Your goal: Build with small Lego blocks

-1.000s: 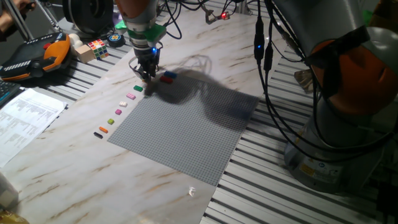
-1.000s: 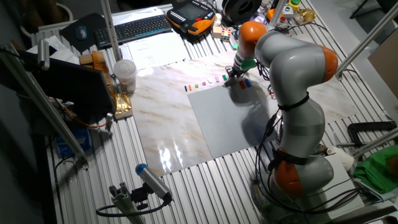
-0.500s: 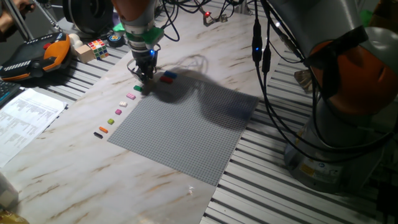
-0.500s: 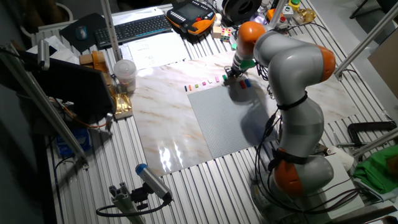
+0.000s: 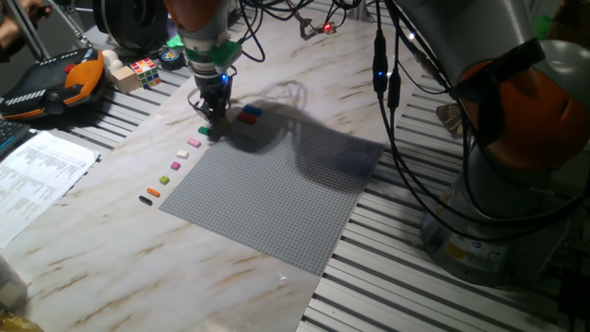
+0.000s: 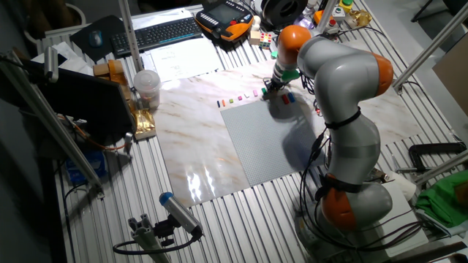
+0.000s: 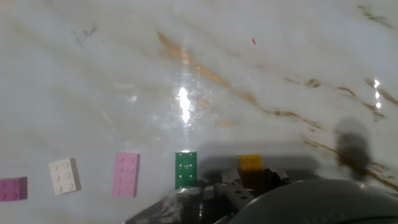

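Claw (image 5: 213, 115) low over yellow brick (image 7: 250, 163) near counter's far edge; grip state unclear. Brick light, rigid, slick: pinch long sides.

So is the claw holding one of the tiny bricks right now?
Can't tell. The claw is down at the row of bricks, right by the yellow brick and green brick, but its tips are hidden.

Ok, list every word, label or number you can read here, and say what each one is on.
No text can be read in any view.
Printed sheet: lines of print, too small to read.
Keyboard: key legends too small to read.
Orange-and-black pendant: markings blurred.
Lego blocks: studs only, no lettering legible.
Baseplate: no print visible.
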### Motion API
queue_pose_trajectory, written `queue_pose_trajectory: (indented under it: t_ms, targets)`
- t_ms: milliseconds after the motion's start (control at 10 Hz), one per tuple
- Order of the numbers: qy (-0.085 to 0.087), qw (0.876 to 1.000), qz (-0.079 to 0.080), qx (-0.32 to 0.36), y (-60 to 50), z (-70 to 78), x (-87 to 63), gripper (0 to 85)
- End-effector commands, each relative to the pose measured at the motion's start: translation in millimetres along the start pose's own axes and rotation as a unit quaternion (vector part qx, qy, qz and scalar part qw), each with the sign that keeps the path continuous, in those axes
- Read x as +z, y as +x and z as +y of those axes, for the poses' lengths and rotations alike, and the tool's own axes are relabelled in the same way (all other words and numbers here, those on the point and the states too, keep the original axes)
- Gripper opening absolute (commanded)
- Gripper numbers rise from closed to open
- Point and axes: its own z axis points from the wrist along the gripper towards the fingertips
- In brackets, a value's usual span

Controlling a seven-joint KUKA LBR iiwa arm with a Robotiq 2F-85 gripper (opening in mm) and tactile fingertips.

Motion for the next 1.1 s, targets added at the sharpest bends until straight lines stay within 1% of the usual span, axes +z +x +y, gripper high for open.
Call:
queue_pose_trajectory:
  t_ms: [0, 300, 500, 600, 700, 800, 900, 1000]
  targets:
    - [-0.001, 1.0, 0.0, 0.0, -0.3, -0.1, 1.1, 30.3]
    - [-0.002, 1.0, -0.001, 0.0, -1.2, 0.0, 3.3, 29.3]
    - [-0.004, 1.0, -0.001, 0.0, -1.4, 0.0, 4.0, 25.0]
    - [-0.005, 1.0, 0.0, -0.002, -1.5, -0.1, 4.6, 21.0]
    - [-0.005, 1.0, 0.0, -0.001, -1.4, -0.1, 4.2, 24.7]
    - [-0.005, 1.0, 0.003, -0.006, -1.0, -0.3, 2.3, 5.7]
    - [-0.005, 1.0, 0.005, -0.006, 0.1, -0.2, -1.6, 0.7]
    - [-0.002, 1.0, 0.005, -0.005, 1.3, 0.2, -6.0, 0.7]
